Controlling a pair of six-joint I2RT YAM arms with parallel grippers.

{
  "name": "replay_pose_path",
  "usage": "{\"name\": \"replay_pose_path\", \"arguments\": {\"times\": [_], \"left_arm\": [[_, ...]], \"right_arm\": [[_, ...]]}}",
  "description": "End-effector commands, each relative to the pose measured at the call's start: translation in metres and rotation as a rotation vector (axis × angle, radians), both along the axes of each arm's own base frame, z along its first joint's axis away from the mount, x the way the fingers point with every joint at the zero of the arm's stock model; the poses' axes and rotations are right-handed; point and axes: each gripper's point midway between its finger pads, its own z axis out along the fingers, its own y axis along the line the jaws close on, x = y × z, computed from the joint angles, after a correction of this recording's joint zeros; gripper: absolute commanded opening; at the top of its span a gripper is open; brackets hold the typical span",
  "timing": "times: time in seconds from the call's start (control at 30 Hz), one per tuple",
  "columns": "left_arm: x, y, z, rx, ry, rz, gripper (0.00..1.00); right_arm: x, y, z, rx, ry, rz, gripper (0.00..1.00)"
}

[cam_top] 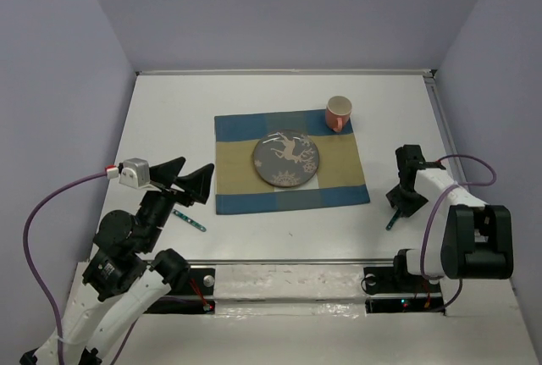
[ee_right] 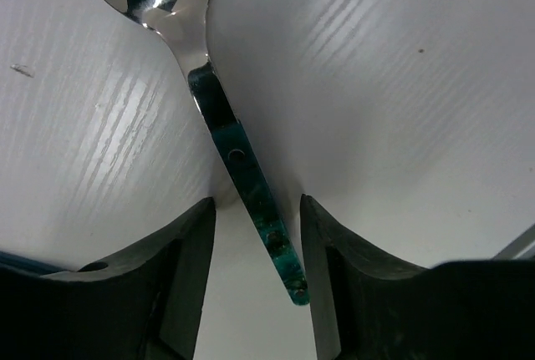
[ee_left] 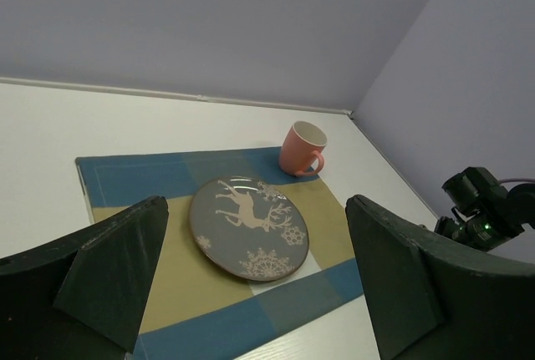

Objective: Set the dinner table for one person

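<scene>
The white dinner table (cam_top: 279, 98) holds a blue and tan checked placemat (cam_top: 339, 187). On it lie a grey plate (cam_top: 286, 159) with a white deer and an orange mug (cam_top: 338, 113) at the mat's far right corner. My left gripper (cam_top: 195, 170) is open and empty, raised left of the mat; its view shows the plate (ee_left: 251, 226) and mug (ee_left: 301, 149) between the wide jaws. My right gripper (cam_top: 400, 201) is low on the table right of the mat. Its open jaws straddle the green handle of a spoon (ee_right: 238, 159) lying flat, without gripping it.
A second green-handled piece of cutlery (cam_top: 190, 219) lies on the table just left of the placemat, below my left gripper. Grey walls close the table on three sides. A metal rail (cam_top: 288, 259) runs along the near edge.
</scene>
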Motion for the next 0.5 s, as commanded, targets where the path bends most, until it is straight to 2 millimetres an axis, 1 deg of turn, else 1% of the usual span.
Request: {"name": "replay_pose_path", "arguments": {"times": [0.0,0.07,0.1,0.13,0.23,0.27,0.33,0.4,0.47], "left_arm": [[-0.004,0.005,0.023,-0.026,-0.055,0.006,0.99],[-0.003,0.004,0.023,-0.025,-0.054,0.007,0.99],[-0.002,0.004,0.022,-0.021,-0.049,0.009,0.99],[-0.001,0.003,0.022,-0.017,-0.048,0.010,0.99],[0.001,0.004,0.020,-0.011,-0.041,0.019,0.99],[0.002,0.004,0.019,-0.009,-0.039,0.022,0.99],[0.005,0.003,0.018,-0.003,-0.031,0.028,0.99],[0.008,0.004,0.015,0.006,-0.021,0.039,0.99],[0.013,0.004,0.012,0.017,-0.008,0.053,0.99]], "right_arm": [[0.016,0.003,-0.018,0.022,-0.015,0.028,0.49],[0.019,0.005,-0.022,0.033,-0.019,0.033,0.46],[0.020,0.006,-0.025,0.038,-0.013,0.036,0.42],[0.022,0.005,-0.025,0.038,-0.015,0.037,0.31],[0.025,0.004,-0.022,0.028,-0.028,0.037,0.08],[0.029,0.003,-0.016,0.021,-0.049,0.048,0.01],[0.036,0.000,-0.003,0.002,-0.088,0.062,0.00],[0.044,-0.008,0.021,-0.047,-0.144,0.084,0.00],[0.050,-0.010,0.045,-0.068,-0.205,0.126,0.00]]}}
